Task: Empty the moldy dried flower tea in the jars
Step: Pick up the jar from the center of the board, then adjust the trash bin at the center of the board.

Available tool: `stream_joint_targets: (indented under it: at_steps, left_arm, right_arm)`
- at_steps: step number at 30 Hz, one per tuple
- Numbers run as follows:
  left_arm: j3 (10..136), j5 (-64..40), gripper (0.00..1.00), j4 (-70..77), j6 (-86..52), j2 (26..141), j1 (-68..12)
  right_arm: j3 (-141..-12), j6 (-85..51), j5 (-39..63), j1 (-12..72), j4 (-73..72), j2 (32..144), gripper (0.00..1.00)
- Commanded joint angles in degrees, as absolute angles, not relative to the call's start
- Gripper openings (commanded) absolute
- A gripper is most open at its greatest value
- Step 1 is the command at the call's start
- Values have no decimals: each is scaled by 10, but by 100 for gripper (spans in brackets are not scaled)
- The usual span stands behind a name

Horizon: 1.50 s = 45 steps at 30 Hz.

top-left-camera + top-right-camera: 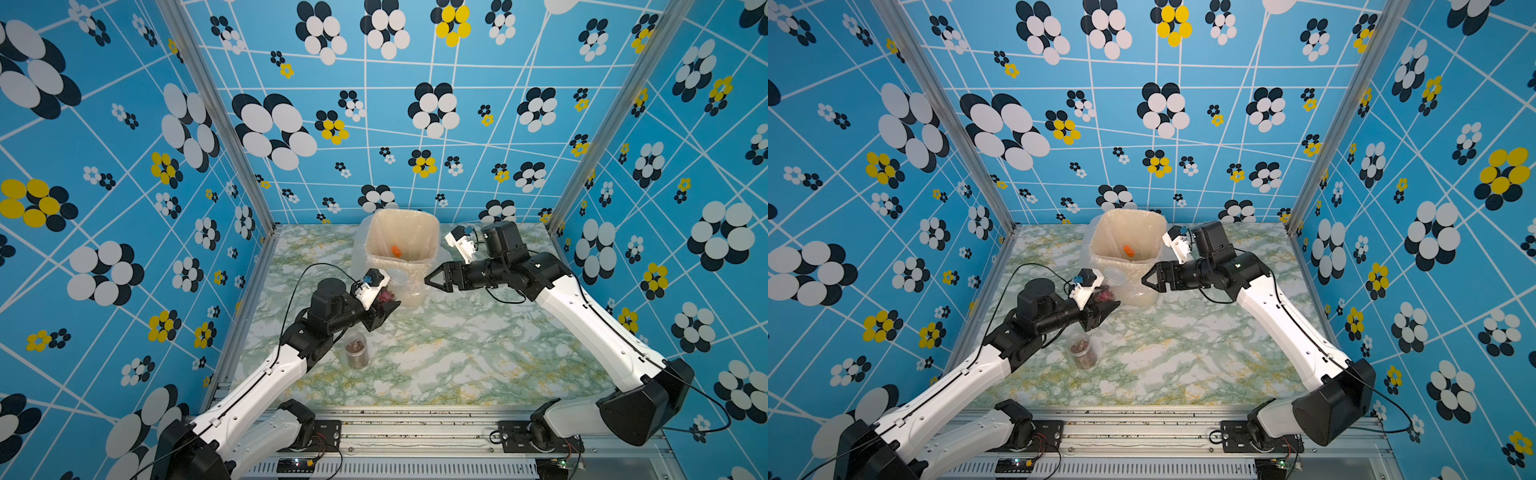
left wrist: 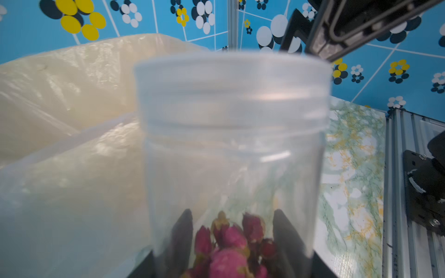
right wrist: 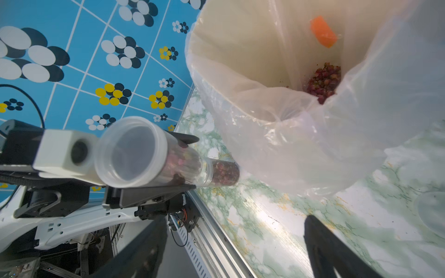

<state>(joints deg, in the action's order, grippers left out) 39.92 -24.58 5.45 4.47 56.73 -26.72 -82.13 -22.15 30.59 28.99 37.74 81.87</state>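
My left gripper (image 1: 388, 301) (image 2: 233, 228) is shut on a clear jar (image 1: 392, 282) (image 2: 231, 144) with pink dried flower tea (image 2: 228, 248) in its bottom. A clear lid (image 3: 130, 154) looks seated on it. The jar hangs tilted beside the bin's front left. My right gripper (image 1: 432, 279) (image 3: 231, 240) stands open and empty just right of that jar, in front of the bin. A second jar (image 1: 356, 349) (image 3: 224, 172) with brownish tea stands on the table under my left arm.
The cream plastic-lined bin (image 1: 432, 232) stands at the back middle, with an orange piece (image 1: 395, 250) and a heap of tea (image 3: 323, 83) inside. A loose clear lid (image 1: 461, 305) lies on the marble table (image 1: 457, 365) under my right wrist.
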Motion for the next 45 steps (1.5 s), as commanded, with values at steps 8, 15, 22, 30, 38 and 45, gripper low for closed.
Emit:
stream_joint_targets:
  at_steps: [8,15,22,30,38,45]
  left_arm:
    - [381,-284,0,142,-55,543,-216]
    - [380,-285,0,140,-56,539,-215]
    - [384,-286,0,138,-56,541,-215]
    - [384,-286,0,142,-57,547,-215]
    - [385,-284,0,139,-54,552,-215]
    - [419,-301,0,75,-2,559,-215]
  right_arm:
    - [-824,-325,292,279,235,880,91]
    - [-866,-319,293,255,237,930,91]
    - [-905,-321,316,244,231,975,91]
    - [-955,-342,338,242,206,1017,91]
    - [-992,-343,355,232,209,1049,90]
    - [-982,-244,281,230,311,961,92]
